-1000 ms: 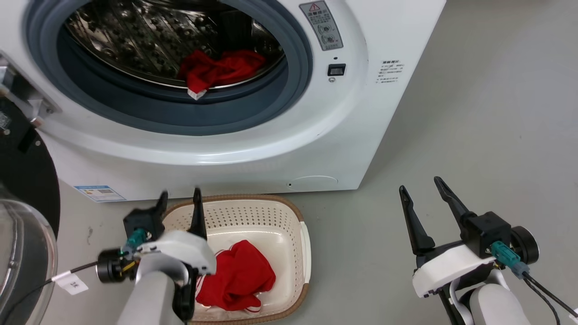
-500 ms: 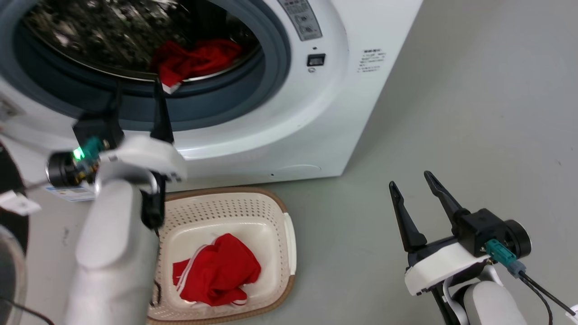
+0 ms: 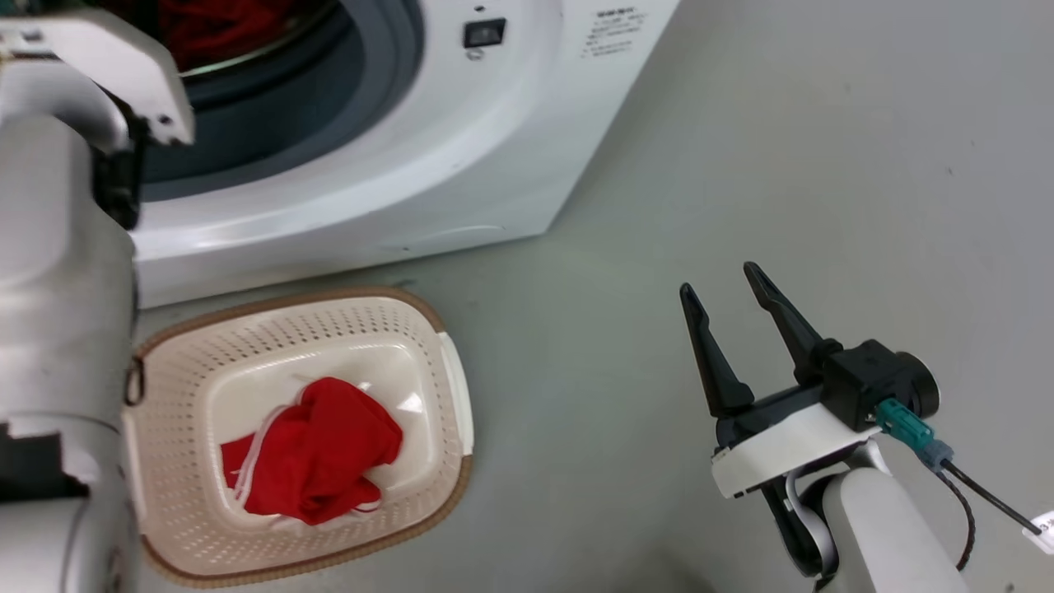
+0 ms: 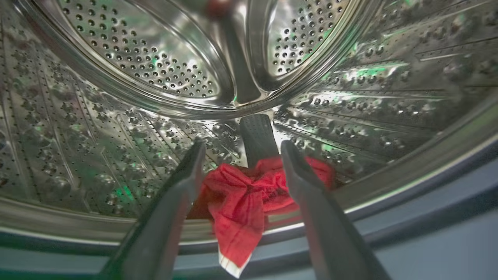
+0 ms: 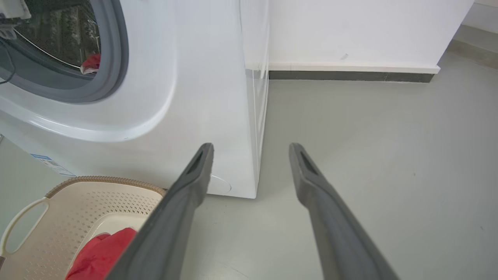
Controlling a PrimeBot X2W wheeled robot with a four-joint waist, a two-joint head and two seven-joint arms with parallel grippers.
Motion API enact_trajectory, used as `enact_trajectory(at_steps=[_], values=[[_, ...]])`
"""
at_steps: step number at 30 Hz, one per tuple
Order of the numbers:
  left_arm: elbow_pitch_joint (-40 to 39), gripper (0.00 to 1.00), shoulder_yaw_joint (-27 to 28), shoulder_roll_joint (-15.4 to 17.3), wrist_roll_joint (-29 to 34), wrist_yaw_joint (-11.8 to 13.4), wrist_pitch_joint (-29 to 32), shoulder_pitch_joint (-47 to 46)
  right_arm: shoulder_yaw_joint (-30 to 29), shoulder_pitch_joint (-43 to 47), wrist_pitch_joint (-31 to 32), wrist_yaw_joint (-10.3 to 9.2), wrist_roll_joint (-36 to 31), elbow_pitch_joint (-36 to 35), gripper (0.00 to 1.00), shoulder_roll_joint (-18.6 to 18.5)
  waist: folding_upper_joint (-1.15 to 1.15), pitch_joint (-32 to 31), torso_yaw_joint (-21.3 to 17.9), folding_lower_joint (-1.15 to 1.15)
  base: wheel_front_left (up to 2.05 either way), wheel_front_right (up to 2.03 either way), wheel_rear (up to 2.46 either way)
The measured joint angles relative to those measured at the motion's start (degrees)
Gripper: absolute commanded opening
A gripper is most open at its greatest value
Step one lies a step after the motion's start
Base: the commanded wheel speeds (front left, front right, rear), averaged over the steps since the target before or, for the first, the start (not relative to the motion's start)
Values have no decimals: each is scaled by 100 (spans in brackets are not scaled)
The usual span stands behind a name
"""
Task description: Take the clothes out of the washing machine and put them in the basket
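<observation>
Basket (image 3: 449, 371) on the floor (image 3: 741, 123) before the washing machine (image 3: 370, 189), my tools to either side of it.

The basket stands just in front of the machine, below the porthole, with one garment (image 3: 313, 449) lying in its middle. My left tool (image 4: 242, 147) points into the drum (image 4: 136, 70), where a second garment (image 4: 241, 194) lies at the front, just ahead of the tips and hanging over the drum's lip. My right tool (image 3: 718, 278) hangs over the floor, right of the basket and well apart from it, off the machine's right front corner. A wall (image 5: 350, 31) stands behind.
</observation>
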Motion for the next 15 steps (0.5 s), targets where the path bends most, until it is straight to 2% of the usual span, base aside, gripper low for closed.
enact_trajectory(at_steps=[1,2,8,15], values=[[112,100,-33,70,24,-32,105,-137,31,-46,-20,0,43,22,100,-1,0,78,-54,0,0,0,0],[455,100,-122,258,94,-93,492,-511,130,-153,-67,0,147,98,100,0,0,308,-215,0,0,0,0],[1080,100,-166,592,100,-148,1401,-1068,371,-352,-102,0,357,212,100,-1,0,686,-530,0,0,0,0],[1424,100,-285,876,146,-189,2434,-1661,492,-438,-113,0,500,129,100,-1,0,972,-811,1,0,0,0]])
